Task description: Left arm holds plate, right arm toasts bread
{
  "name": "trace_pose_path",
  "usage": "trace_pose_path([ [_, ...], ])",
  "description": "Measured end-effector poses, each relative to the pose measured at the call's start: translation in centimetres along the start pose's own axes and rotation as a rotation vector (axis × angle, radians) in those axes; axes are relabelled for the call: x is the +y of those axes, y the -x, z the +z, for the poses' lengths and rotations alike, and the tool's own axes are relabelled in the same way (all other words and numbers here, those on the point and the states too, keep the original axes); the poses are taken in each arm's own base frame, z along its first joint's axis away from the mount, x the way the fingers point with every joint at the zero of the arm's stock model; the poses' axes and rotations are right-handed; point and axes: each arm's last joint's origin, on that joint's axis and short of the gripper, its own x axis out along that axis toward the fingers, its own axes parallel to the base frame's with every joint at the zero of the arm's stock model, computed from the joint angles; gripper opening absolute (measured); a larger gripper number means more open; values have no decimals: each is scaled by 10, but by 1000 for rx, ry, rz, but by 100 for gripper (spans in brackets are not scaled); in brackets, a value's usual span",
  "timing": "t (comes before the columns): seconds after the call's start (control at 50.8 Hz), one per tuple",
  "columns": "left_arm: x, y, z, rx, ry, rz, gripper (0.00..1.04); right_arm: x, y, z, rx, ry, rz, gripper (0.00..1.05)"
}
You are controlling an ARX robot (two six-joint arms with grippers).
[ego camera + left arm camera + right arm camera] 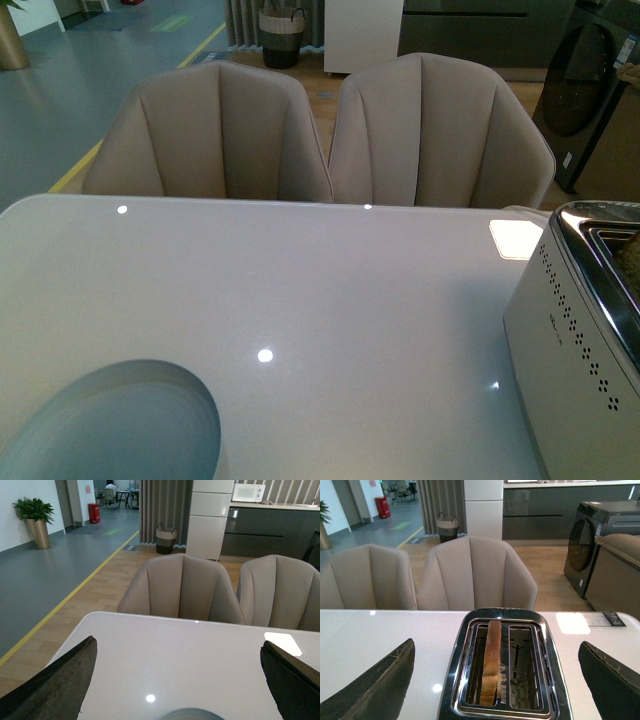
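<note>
Bread stands on edge in one toaster slot; light, soft, crumbly, best gripped by its top crust. Plate lies on the surface: rigid, slippery, breakable; take its rim. Both jaws wide, empty.

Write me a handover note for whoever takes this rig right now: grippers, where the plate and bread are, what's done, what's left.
Left gripper: open, empty, above the white table with the round pale blue-grey plate just under it.
Right gripper: open, empty, hovering over the white and chrome two-slot toaster.
Brown wholemeal bread slice: standing on edge in one toaster slot; the other slot is empty.
Plate: lying on the table at the near left edge, not gripped.
Done: bread is loaded.
Left: whether toasting has started cannot be told; the lever is not in view. Left arm must pick up the plate.
</note>
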Motion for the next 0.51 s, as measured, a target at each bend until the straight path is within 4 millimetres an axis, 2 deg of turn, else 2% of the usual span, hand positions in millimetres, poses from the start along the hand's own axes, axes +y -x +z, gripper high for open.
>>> trace_pose_path([
  [0.512,0,0,0,0,0,0,98,0,0,0,0,0,0,96],
])
